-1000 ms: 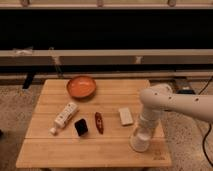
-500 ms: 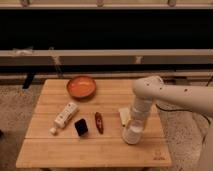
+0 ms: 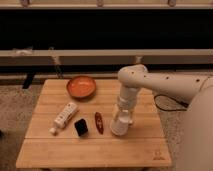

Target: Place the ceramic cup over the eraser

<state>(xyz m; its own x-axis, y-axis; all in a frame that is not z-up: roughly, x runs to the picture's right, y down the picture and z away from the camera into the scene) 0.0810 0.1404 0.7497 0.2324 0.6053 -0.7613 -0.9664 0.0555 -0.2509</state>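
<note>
1. The plain white ceramic cup, pale and tapered, sits low over the light wooden tabletop, just right of the dark red oblong thing
2. The tool points down from the white arm, closed around the cup's upper part
3. The small black rectangular eraser lies uncovered left of the red oblong, near the white tube
4. Since the earlier frame, tool and cup have shifted left toward the eraser; the eraser, tube and round orange-red bowl have stayed put
</note>
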